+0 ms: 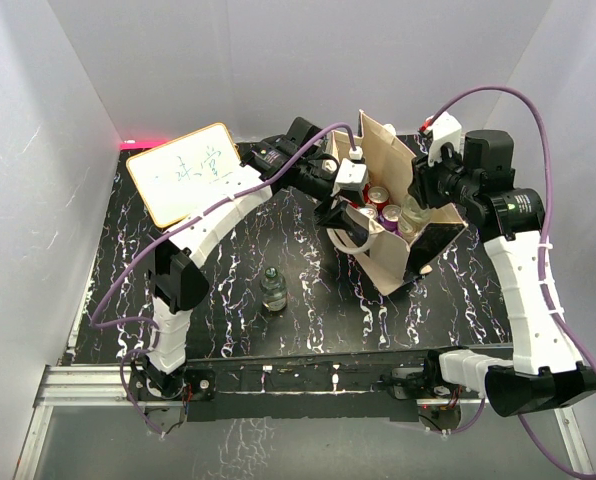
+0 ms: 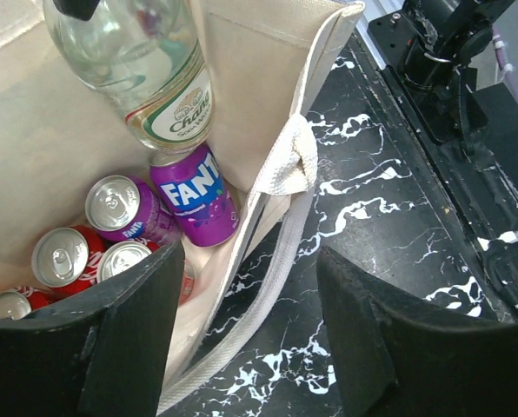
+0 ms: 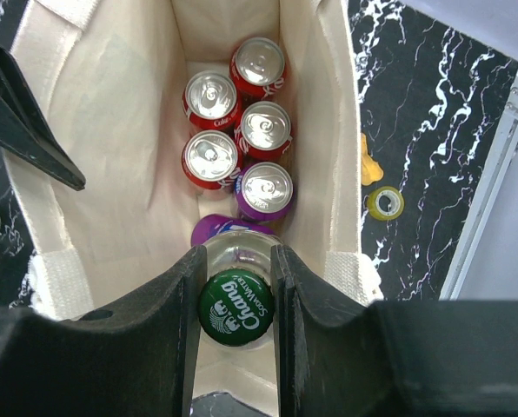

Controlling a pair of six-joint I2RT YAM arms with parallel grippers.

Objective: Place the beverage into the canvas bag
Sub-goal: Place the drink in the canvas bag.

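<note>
I had my right pincer (image 3: 237, 261) clamped on the clear glass bottle with a green cap (image 3: 235, 317), inside the tall beige canvas bag (image 3: 111, 130) just above the red and purple cans (image 3: 242, 130), with my left pincer (image 2: 250, 256) apart at the rim, so lowering and release seemed due next.

bag (image 1: 381, 150): beige cloth, one black panel, paler woven handles
bottle (image 2: 146, 69): clear glass; white label with green lettering; green cap with white print
red cans (image 3: 213, 95): red with white lettering, silver tops
purple cans (image 3: 265, 189): purple with white lettering, silver tops
table (image 1: 308, 300): black, white marble veining
board (image 1: 183, 170): white, tan frame, green-blue scrawl
cables (image 1: 508, 95): purple
left tool (image 2: 250, 256), right tool (image 3: 239, 256): black
</note>
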